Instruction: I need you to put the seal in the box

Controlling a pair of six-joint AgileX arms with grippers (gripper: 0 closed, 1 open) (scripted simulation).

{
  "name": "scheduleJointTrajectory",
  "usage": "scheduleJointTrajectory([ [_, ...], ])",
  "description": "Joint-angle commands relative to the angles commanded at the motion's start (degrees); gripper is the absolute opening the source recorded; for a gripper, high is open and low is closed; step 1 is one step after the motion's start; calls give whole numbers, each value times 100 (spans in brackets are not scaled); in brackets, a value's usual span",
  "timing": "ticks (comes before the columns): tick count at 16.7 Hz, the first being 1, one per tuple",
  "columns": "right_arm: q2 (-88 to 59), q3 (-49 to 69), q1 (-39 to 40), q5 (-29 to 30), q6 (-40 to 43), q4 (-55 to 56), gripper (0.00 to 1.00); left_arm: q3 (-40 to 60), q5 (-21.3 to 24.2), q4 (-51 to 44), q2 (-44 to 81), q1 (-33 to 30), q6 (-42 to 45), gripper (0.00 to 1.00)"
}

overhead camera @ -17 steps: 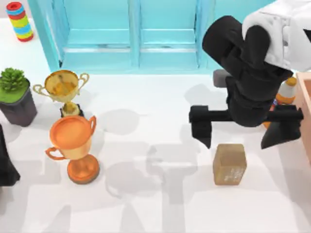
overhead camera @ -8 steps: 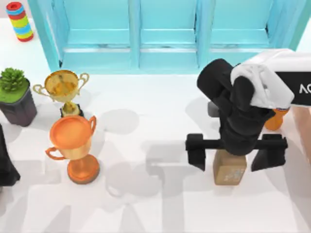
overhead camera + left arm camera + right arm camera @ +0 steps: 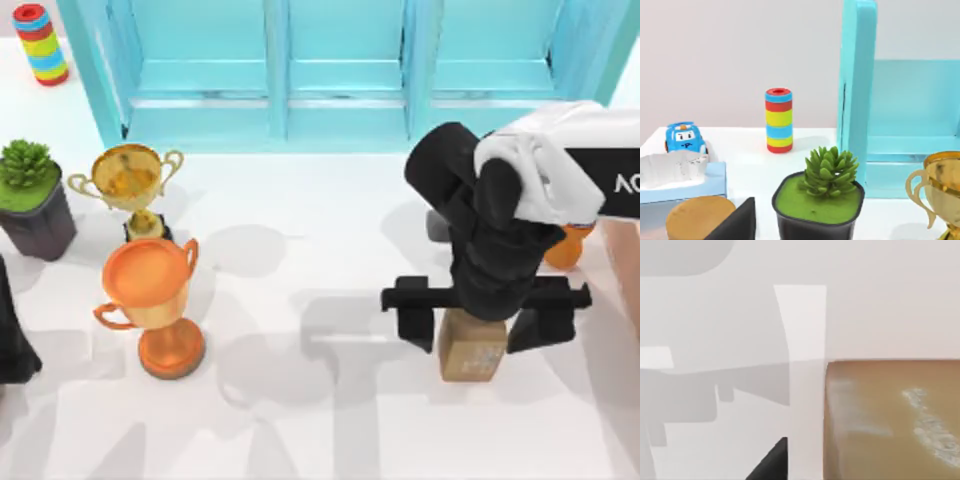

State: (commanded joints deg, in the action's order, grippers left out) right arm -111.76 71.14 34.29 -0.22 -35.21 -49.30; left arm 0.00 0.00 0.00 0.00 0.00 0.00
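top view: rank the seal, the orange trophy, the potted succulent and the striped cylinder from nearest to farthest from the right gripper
From the right gripper:
1. seal, directly beneath it, between its open fingers.
2. orange trophy, left half of the table.
3. potted succulent, near the left edge.
4. striped cylinder, far left corner.

Two trophies (image 3: pixel 150 300), potted succulent (image 3: pixel 30 195), striped cylinder (image 3: pixel 40 42)

White-shelled right arm (image 3: pixel 560 165) (dark lettering on white), black wrist, black two-fingered claw (image 3: pixel 485 318).
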Motion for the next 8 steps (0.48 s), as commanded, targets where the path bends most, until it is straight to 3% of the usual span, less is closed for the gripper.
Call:
scheduleJointTrajectory([
  [8, 0, 0, 0, 0, 0, 0, 2, 0, 0, 0, 0, 0, 0, 100],
])
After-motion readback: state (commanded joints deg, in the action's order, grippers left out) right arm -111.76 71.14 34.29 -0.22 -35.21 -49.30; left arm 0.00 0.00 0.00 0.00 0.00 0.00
